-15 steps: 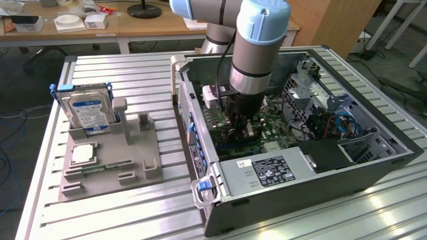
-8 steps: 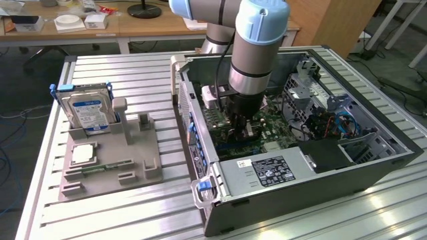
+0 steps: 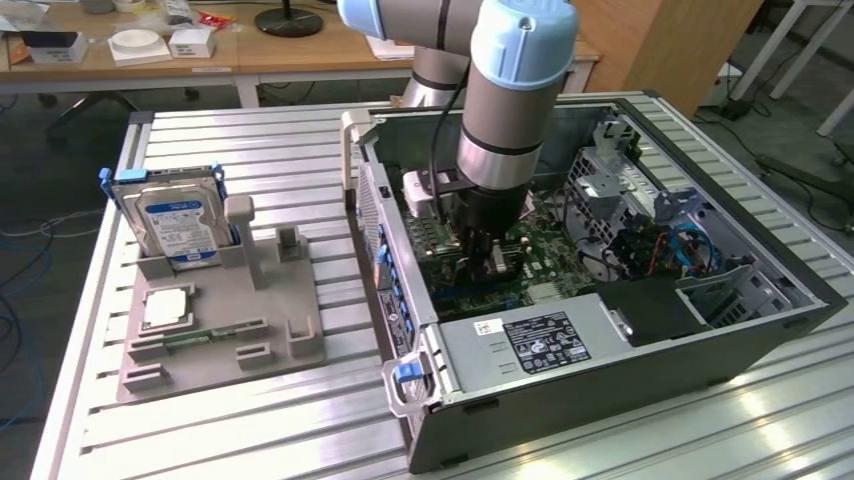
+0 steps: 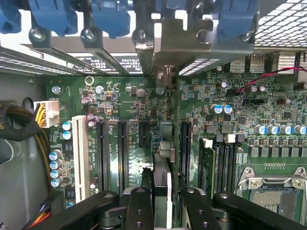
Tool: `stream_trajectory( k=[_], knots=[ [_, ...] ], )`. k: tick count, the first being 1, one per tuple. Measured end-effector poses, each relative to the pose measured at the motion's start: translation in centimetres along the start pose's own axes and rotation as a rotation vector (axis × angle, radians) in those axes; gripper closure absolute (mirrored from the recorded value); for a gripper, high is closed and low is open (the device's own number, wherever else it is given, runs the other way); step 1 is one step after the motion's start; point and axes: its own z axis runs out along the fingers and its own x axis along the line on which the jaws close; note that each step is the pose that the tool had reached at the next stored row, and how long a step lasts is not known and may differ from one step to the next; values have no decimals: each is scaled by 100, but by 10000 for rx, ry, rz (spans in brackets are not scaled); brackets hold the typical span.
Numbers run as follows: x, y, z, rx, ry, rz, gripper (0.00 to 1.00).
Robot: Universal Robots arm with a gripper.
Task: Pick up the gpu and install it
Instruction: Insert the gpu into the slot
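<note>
**Card held on edge over the board slots**

Claw (image 4: 162,203) fingers (image 4: 140,211) were closed part-way on the gpu (image 4: 162,179), gripping it by its top edge so that we saw the card thin-side on in the wrist view, running up the middle of the frame from the lower centre. In the exterior view the claw (image 3: 478,262) sat low inside the open computer case (image 3: 747,330), at the centre of the frame, right over the green motherboard (image 3: 534,250).

We judged the step in hand to be seating the card. The card's far end reached toward the metal bracket bay (image 4: 165,48) at the upper centre of the wrist frame, and black expansion slots (image 4: 123,148) lay on either side of it. We could not tell whether the card's lower edge was already in a slot or just above one.

To do this well, we thought the card needed to stay upright and parallel with the slot, its end bracket lined up with the opening in the case's rear wall, and the push kept straight down and even along its length. A tilt could jam one corner. The memory stick (image 4: 207,165) just beside the card to the right left little room for drifting sideways.
</note>
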Motion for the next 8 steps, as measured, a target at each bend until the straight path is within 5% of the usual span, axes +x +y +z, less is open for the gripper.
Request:
stream_trajectory(
  k=[8],
  knots=[
    [0, 0, 11, 7, -2, -2, 73]
  ],
)
